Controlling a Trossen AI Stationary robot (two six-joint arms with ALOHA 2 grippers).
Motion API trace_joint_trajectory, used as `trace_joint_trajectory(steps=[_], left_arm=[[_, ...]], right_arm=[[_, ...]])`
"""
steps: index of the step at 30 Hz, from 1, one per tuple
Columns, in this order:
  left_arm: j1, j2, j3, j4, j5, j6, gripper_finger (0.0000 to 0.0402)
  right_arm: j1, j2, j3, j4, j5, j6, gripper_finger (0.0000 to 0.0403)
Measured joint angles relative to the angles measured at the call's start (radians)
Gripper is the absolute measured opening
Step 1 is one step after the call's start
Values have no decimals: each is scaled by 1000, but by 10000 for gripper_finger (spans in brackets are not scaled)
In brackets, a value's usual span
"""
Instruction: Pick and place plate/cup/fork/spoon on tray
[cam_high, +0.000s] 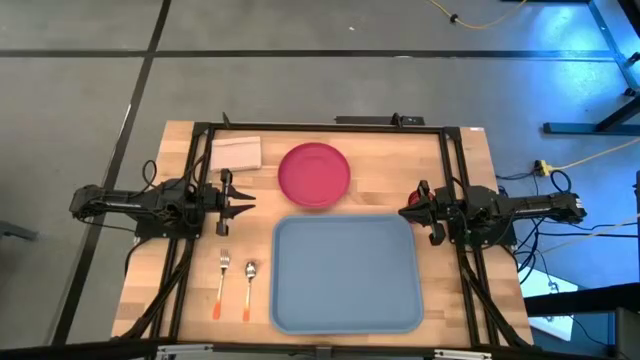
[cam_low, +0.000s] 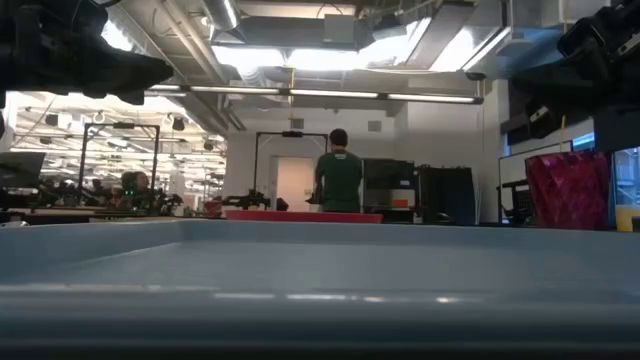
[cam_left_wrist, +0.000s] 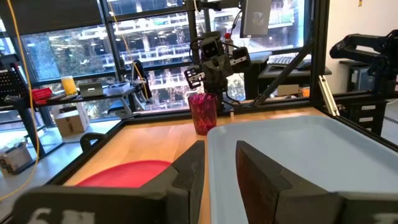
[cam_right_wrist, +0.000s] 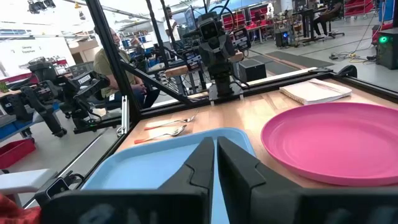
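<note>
The light-blue tray (cam_high: 345, 272) lies at the table's near middle. The pink-red plate (cam_high: 314, 174) lies flat just beyond it, and shows in the right wrist view (cam_right_wrist: 333, 146). The fork (cam_high: 223, 283) and the spoon (cam_high: 248, 286) lie side by side left of the tray. The maroon cup (cam_left_wrist: 203, 112) stands upright on the table at the tray's far right corner, under my right arm's wrist. My left gripper (cam_high: 243, 200) is open and empty, left of the plate. My right gripper (cam_high: 405, 208) is shut and empty, above the tray's far right corner.
A white folded napkin (cam_high: 236, 152) lies at the far left of the table. A black frame (cam_high: 320, 126) runs along the table's far and side edges. A person (cam_low: 340, 178) stands in the room beyond the table.
</note>
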Motion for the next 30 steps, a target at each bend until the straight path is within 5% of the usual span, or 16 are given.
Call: trace_joint_trajectory(steps=[15,21,26,30], left_arm=[[0,0,0,0,0,0,84],[0,0,0,0,0,0,84],[0,0,0,0,0,0,84],[0,0,0,0,0,0,84]], right_arm=[[0,0,0,21,36,9,26],[0,0,0,78,42,217,26],[0,0,0,92,173,120,26],[0,2,0,102,178,133,26]])
